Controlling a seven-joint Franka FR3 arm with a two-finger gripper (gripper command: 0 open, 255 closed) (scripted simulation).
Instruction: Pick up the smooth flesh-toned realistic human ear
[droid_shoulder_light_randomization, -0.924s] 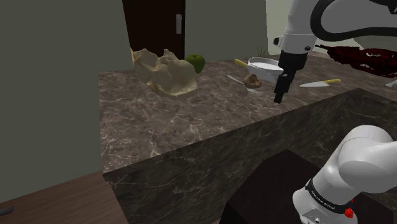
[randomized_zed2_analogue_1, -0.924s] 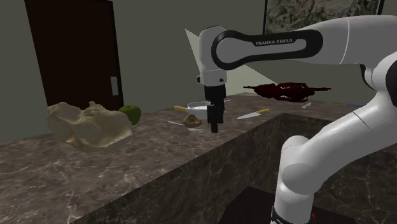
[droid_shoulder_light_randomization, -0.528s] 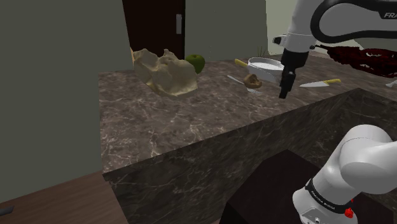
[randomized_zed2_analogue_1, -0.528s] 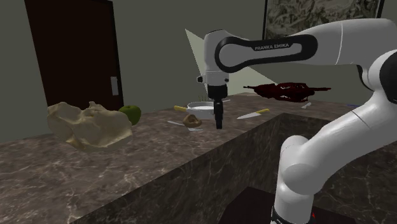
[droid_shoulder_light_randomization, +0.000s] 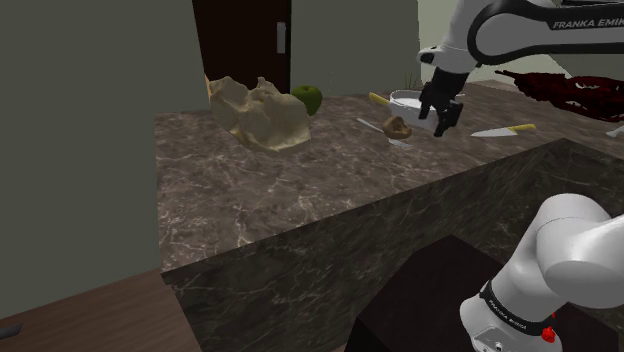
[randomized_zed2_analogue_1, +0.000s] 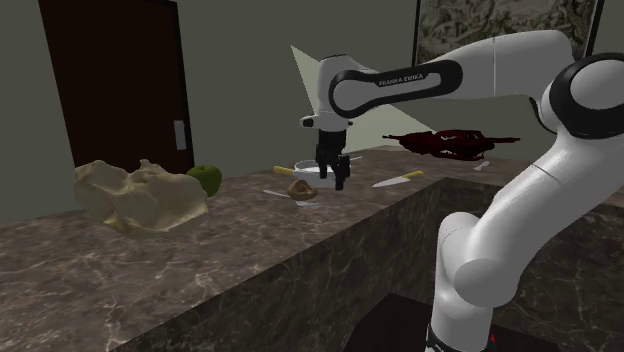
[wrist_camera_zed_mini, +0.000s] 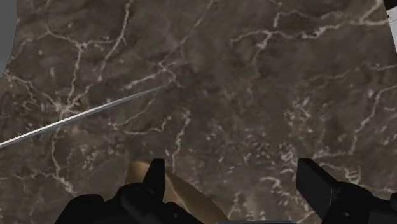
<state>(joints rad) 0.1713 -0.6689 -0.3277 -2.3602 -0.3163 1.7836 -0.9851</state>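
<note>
Ear (droid_shoulder_light_randomization: 398, 127) is lying on the dark veined marble counter (droid_shoulder_light_randomization: 300, 190), small and hard to make out in the shoulder view. In the wrist view its tan edge is being cut off by the frame and partly covered by one black finger (wrist_camera_zed_mini: 154, 186). Left to right, a beige lumpy mass (droid_shoulder_light_randomization: 258, 112), a green apple (droid_shoulder_light_randomization: 307, 97), the ear, a white bowl (droid_shoulder_light_randomization: 415, 103) and a yellow-handled knife (droid_shoulder_light_randomization: 505, 130) are sitting on the counter. The gripper (droid_shoulder_light_randomization: 440, 118) is hovering just beside the ear, on the shoulder view's right, its fingers standing wide apart and gripping nothing.
</note>
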